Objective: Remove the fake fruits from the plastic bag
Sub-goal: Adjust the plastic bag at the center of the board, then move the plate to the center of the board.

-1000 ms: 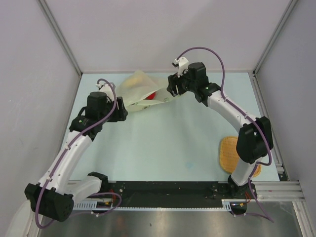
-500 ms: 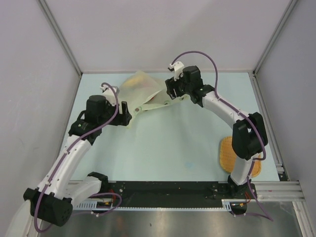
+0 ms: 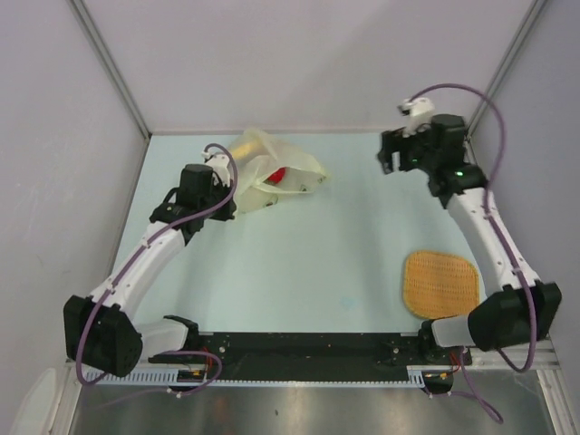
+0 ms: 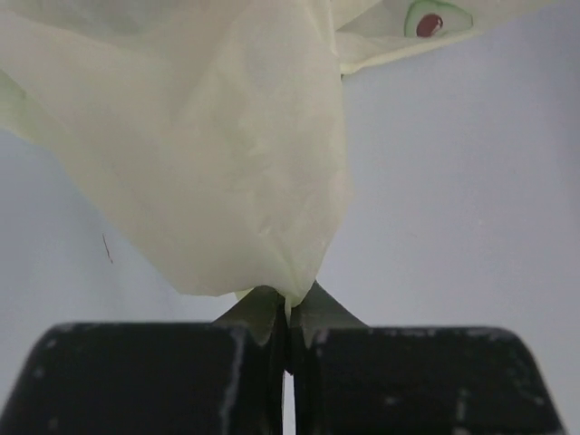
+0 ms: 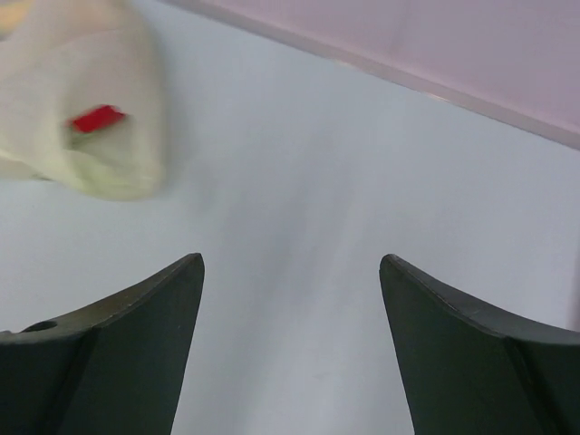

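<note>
The pale cream plastic bag [image 3: 272,168] lies crumpled at the far left of the table. A red fruit [image 3: 279,175] shows in its open mouth; a yellow one shows through its thin skin. My left gripper [image 3: 232,188] is at the bag's left edge. In the left wrist view it [image 4: 290,306] is shut on a fold of the plastic bag [image 4: 227,163], which hangs up and away from the jaws. My right gripper [image 3: 390,161] hovers at the far right, apart from the bag. It [image 5: 290,263] stands open and empty over bare table, with the plastic bag [image 5: 100,154] and the red fruit [image 5: 97,118] at upper left.
A roughly square orange woven mat [image 3: 441,284] lies at the near right, beside the right arm's forearm. The enclosure's back wall [image 3: 299,63] and side walls stand close behind and beside the bag. An avocado print [image 4: 433,18] marks the bag.
My right gripper let go of the bag and swung away to the far right, opening wider. My left gripper moved in and shut on the bag's left edge. The bag slumped onto the table.
</note>
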Robot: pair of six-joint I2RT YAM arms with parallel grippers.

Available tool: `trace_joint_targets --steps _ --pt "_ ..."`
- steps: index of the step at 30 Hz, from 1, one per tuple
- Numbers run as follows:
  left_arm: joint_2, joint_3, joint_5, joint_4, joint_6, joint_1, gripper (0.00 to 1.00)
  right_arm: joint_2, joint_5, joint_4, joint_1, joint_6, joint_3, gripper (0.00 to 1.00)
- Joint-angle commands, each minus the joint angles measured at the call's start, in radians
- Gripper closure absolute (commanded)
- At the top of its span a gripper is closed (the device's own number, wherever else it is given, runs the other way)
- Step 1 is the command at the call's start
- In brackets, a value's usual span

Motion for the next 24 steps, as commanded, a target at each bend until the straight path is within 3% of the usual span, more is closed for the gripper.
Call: trace_joint_targets --steps 1,2,3,4,5,8,10,11,16,24 --pt "0.042 0.099 -0.046 0.16 0.021 0.009 1.0 -0.077 -0.029 -0.266 -0.265 -0.045 -0.123 0.17" --pt "0.051 0.118 -0.041 0.173 0.019 0.009 0.96 -0.086 -0.044 -0.29 -0.309 -0.119 -0.149 0.17" --pt "0.059 0.131 -0.038 0.176 0.019 0.009 0.84 -0.086 -0.04 -0.316 -0.384 -0.158 -0.174 0.18" --pt "0.063 0.147 -0.028 0.175 0.021 0.009 0.69 -0.084 -0.023 -0.364 -0.417 -0.189 -0.213 0.18" --pt "0.071 0.177 -0.015 0.168 0.027 0.009 0.43 -0.083 0.005 -0.381 -0.452 -0.221 -0.231 0.18" --pt "0.074 0.217 -0.033 0.156 0.027 0.009 0.19 -0.066 0.028 -0.45 -0.613 -0.299 -0.277 0.18" --pt "0.071 0.23 -0.049 0.147 0.022 0.009 0.12 -0.06 0.043 -0.5 -0.699 -0.342 -0.289 0.14" --pt "0.071 0.243 -0.06 0.141 0.012 0.009 0.02 -0.061 0.071 -0.513 -0.721 -0.35 -0.303 0.14" --pt "0.056 0.242 -0.095 0.136 -0.016 0.009 0.0 -0.091 0.102 -0.568 -0.825 -0.401 -0.378 0.13" --pt "0.094 0.263 -0.028 0.136 -0.042 0.009 0.01 -0.017 0.077 -0.449 -0.88 -0.411 -0.495 0.16"
